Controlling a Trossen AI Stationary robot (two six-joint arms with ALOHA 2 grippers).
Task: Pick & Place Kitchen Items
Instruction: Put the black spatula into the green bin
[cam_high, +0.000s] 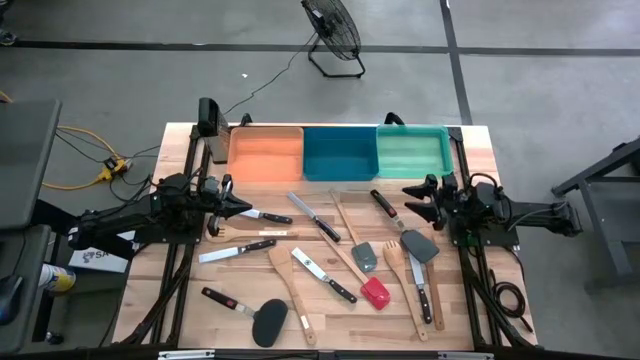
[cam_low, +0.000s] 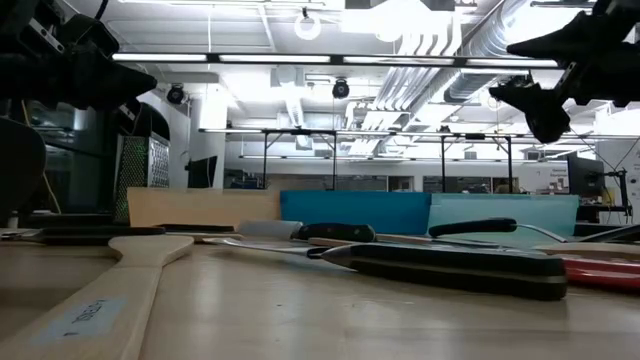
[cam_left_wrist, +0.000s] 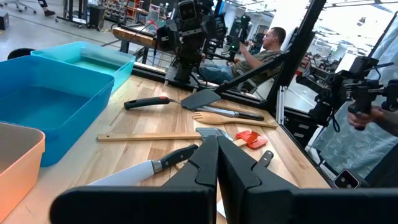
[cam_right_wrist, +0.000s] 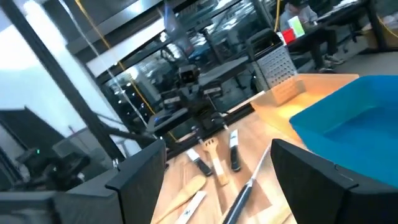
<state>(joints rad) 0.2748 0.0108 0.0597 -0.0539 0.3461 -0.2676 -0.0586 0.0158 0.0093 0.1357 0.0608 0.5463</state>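
Several kitchen utensils lie flat on the wooden table: black-handled knives (cam_high: 313, 216) (cam_high: 237, 250), a wooden spoon (cam_high: 291, 291), a wooden fork (cam_high: 226, 232), turners with red (cam_high: 375, 293), grey (cam_high: 365, 257) and black (cam_high: 270, 322) heads. My left gripper (cam_high: 243, 208) (cam_left_wrist: 217, 152) hangs shut above the table's left side, over a knife (cam_high: 264, 215), holding nothing. My right gripper (cam_high: 408, 197) (cam_right_wrist: 217, 168) hangs open above the right side, near a black-handled tool (cam_high: 384, 207). In the low view both grippers (cam_low: 140, 80) (cam_low: 505, 70) are well clear of the table.
An orange bin (cam_high: 265, 154), a blue bin (cam_high: 340, 153) and a green bin (cam_high: 413, 150) stand in a row along the far edge. A grater (cam_right_wrist: 277, 65) stands at the table's left side. A floor fan (cam_high: 335, 30) stands beyond the table. Seated people (cam_left_wrist: 264, 53) show past the right side.
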